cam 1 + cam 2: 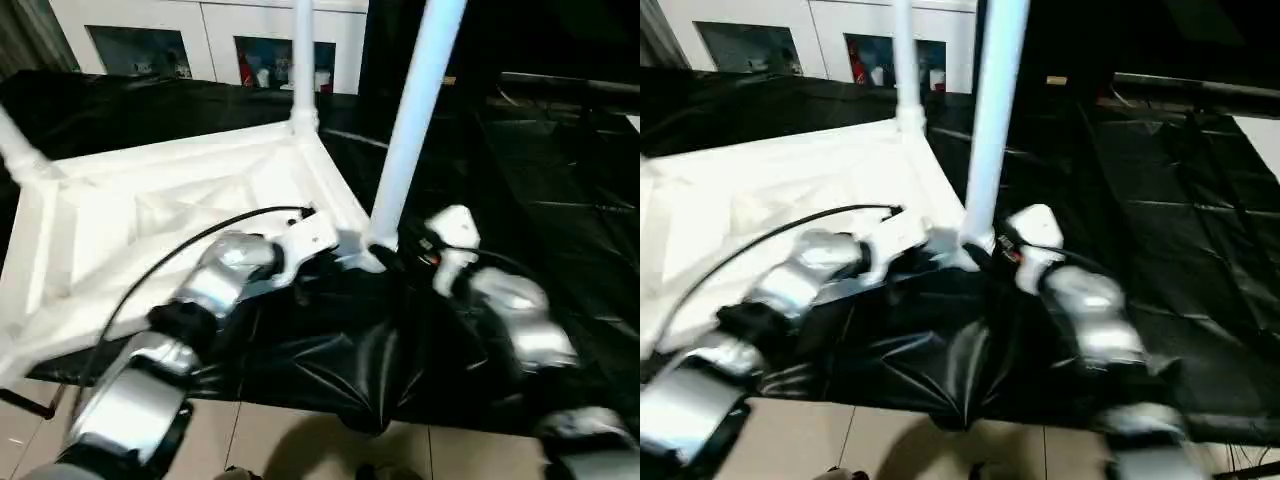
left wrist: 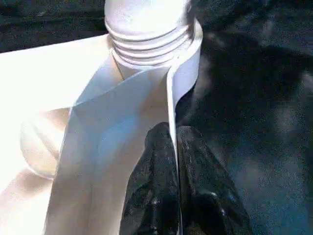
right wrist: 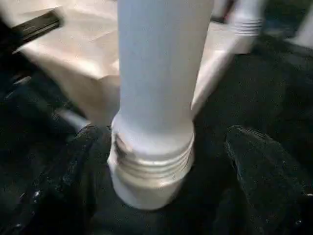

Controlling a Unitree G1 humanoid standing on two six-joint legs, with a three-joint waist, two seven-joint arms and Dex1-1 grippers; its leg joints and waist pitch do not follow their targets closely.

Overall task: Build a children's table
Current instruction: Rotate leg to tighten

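The children's table lies upside down on a black sheet, its white ribbed underside (image 1: 150, 210) facing up. Three white legs stand upright in corner sockets: a near one (image 1: 410, 120), a far one (image 1: 303, 60) and one at the left edge (image 1: 15, 145). My left gripper (image 2: 173, 136) is shut on the thin rim of the top, just beside the near leg's threaded socket (image 2: 149, 44). My right gripper (image 3: 161, 161) stands open around the base of the near leg (image 3: 156, 73). Its two black fingers (image 3: 264, 171) sit on either side of the threaded end (image 3: 151, 166).
A black sheet (image 1: 520, 150) covers the work table under and to the right of the children's table. White cabinets (image 1: 200, 40) stand at the back. Pale floor tiles (image 1: 260, 440) show at the near edge. A black cable (image 1: 200, 235) arcs over my left forearm.
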